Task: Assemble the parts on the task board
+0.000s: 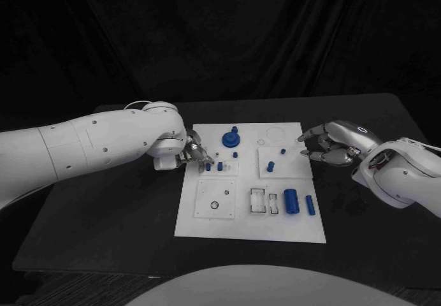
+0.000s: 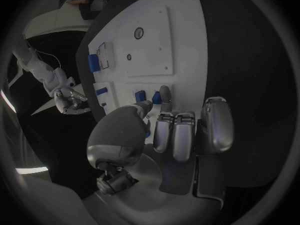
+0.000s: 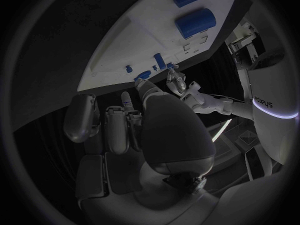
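We see the left hand (image 1: 191,153) pinching at small blue parts (image 1: 214,166) on the task board (image 1: 250,220), apparently gripping one. The right hand (image 1: 332,144) hovers half-curled, holding nothing. We advise a slow, vertical seating.

White arms (image 1: 83,143), silver robot hands (image 1: 332,143)

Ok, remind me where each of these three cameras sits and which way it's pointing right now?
Head view: on the robot's head, looking down at the task board, with the left hand and right hand at its sides.
Left wrist view: behind the left hand, facing along the board over the blue parts.
Right wrist view: behind the right hand, facing across the board.
Shared: both wrist views show the board and the opposite hand.
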Available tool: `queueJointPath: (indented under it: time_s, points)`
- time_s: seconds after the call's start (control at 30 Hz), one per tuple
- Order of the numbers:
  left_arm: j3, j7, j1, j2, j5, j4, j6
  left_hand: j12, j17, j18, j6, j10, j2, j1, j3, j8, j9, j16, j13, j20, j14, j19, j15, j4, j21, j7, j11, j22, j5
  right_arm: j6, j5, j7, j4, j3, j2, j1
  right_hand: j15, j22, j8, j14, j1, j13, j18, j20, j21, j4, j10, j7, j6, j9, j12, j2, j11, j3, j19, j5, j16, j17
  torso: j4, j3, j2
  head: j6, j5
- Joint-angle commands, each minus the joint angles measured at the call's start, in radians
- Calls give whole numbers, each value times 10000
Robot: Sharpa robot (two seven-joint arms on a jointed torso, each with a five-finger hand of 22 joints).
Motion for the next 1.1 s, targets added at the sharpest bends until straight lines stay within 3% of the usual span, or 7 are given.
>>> queueJointPath:
  time_s: [0.03, 0.43, 0.6, 0.73, 0.8, 0.9, 1.1]
  points:
    - [-6, 678, 9, -186, -611, 210, -1368, 62, 2633, -149, 228, 807, -83, 257, -222, 315, 224, 27, 2354, -40, 1039, 111, -44, -12, 192, -101, -112, 1825, -463, 5, -18, -128, 38, 6, -39, -24, 78, 1573, 31, 695, 111, 1777, 95, 61, -14, -18, 390, -16, 71, -10, -18, -10, 88, 73, -3, 42, -15, 1195, 8, 1, 2, -2, -4]
    - [-5, 2075, 337, -762, -976, 734, -3457, -16, 2633, -149, 196, 750, -311, 755, -1214, 1528, 1413, 27, 2266, -207, 1039, 138, -202, 14, 162, -303, -287, 1817, -1352, -59, -18, -154, 71, 6, -83, -22, 78, 1572, 30, 695, 108, 1774, 95, 62, -19, -18, 387, -14, 74, -15, -21, -7, 87, 84, -3, 64, -14, 1195, 0, 4, -4, -2, 7]
    - [-6, 2647, 359, -788, -991, 751, -3562, -716, 2338, -87, -374, 102, -311, 815, -1692, 1550, 1554, -219, 1519, -126, 871, -83, -77, 39, -204, -151, -157, 1726, -2003, -69, -18, -152, 67, 6, -95, -22, 78, 1572, 30, 695, 108, 1774, 95, 62, -19, -18, 387, -14, 74, -15, -21, -7, 87, 84, -3, 64, -14, 1195, -8, 26, -13, -2, 8]
    - [-7, 3792, 364, -688, -1013, 589, -3607, -1993, 1242, 34, -1254, -1228, -228, 1589, -1858, 1234, 1381, -1201, 291, 125, 31, -620, 238, -148, -928, 189, 187, 1543, -2004, -76, -18, -142, 56, 6, -97, -22, 78, 1574, 29, 696, 105, 1778, 94, 62, -13, -17, 390, -14, 76, -19, -17, -5, 87, 95, -2, 88, -8, 1201, 6, 6, -2, -2, -10]
    - [-8, 4612, 355, -607, -1239, 454, -3709, -4675, -1139, 246, -2110, -4500, -191, 2934, -1502, 468, 569, -3570, -1922, 411, -2580, -1914, 715, -653, -2544, 678, 710, 1132, -1968, -81, -17, -132, 55, 6, -99, -23, 78, 1574, 29, 696, 105, 1778, 94, 62, -13, -17, 390, -14, 76, -19, -17, -5, 87, 95, -2, 88, -8, 1201, -5, 7, 0, -2, -3]
    - [-9, 5982, 285, -468, -2209, 201, -3915, -7977, -2140, 225, -2124, -7564, -322, 4315, -970, 425, 79, -4441, -4294, 688, -4175, -2457, 1062, -1156, -2876, 892, 1130, 1030, -1641, -93, -17, -109, 54, 6, -108, -23, 78, 1573, 28, 696, 106, 1777, 95, 63, -18, -19, 389, -14, 79, -23, -18, -5, 87, 104, -3, 109, -8, 1201, 6, -7, -1, -2, -31]
    - [-10, 7979, 75, -183, -4568, -302, -4530, -9737, -2350, 16, -2501, -7299, -1061, 5628, -34, 159, -1096, -4021, -6336, 729, -3619, -1079, 922, -1637, -609, 724, 900, 1587, -612, -119, -16, -75, 78, 6, -155, -24, 78, 1573, 28, 696, 106, 1777, 95, 63, -18, -19, 389, -14, 79, -23, -18, -5, 87, 104, -3, 109, -8, 1201, 7, -11, -11, -2, -87]
